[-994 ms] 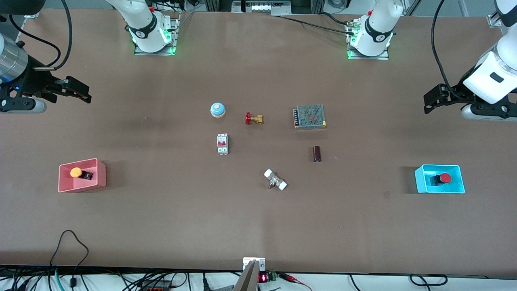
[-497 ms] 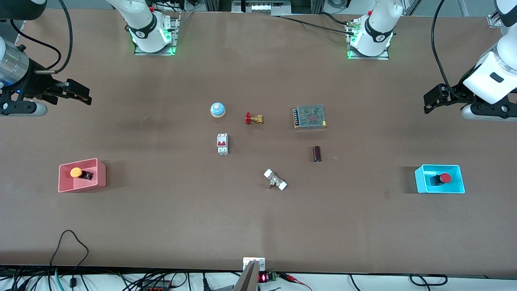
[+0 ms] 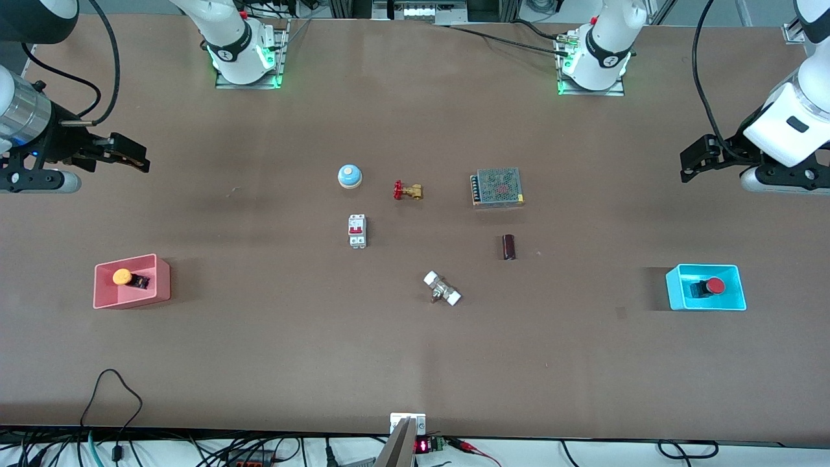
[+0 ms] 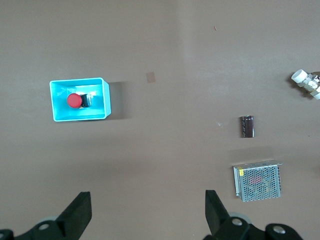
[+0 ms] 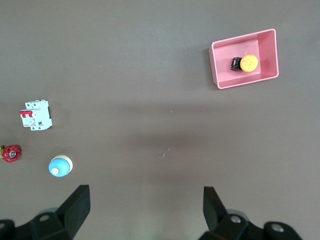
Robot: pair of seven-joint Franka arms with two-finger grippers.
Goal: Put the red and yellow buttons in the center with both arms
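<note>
The yellow button (image 3: pixel 122 277) lies on its side in the pink bin (image 3: pixel 163 280) at the right arm's end of the table. The red button (image 3: pixel 715 285) lies in the cyan bin (image 3: pixel 674 289) at the left arm's end. My right gripper (image 3: pixel 135 159) is open and empty, up over bare table away from the pink bin. My left gripper (image 3: pixel 691 162) is open and empty over bare table away from the cyan bin. The left wrist view shows its gripper (image 4: pixel 148 210) and the red button (image 4: pixel 74 100). The right wrist view shows its gripper (image 5: pixel 145 205) and the yellow button (image 5: pixel 248 63).
Around the table's center (image 3: pixel 428 240) lie a blue dome bell (image 3: pixel 349 176), a red-handled brass valve (image 3: pixel 407 191), a white breaker (image 3: pixel 357 230), a metal mesh box (image 3: pixel 497 187), a dark cylinder (image 3: pixel 509 247) and a white-capped fitting (image 3: pixel 442 288).
My right arm has shifted a little, and its gripper sits slightly lower in the front view. The left arm and all objects have not moved.
</note>
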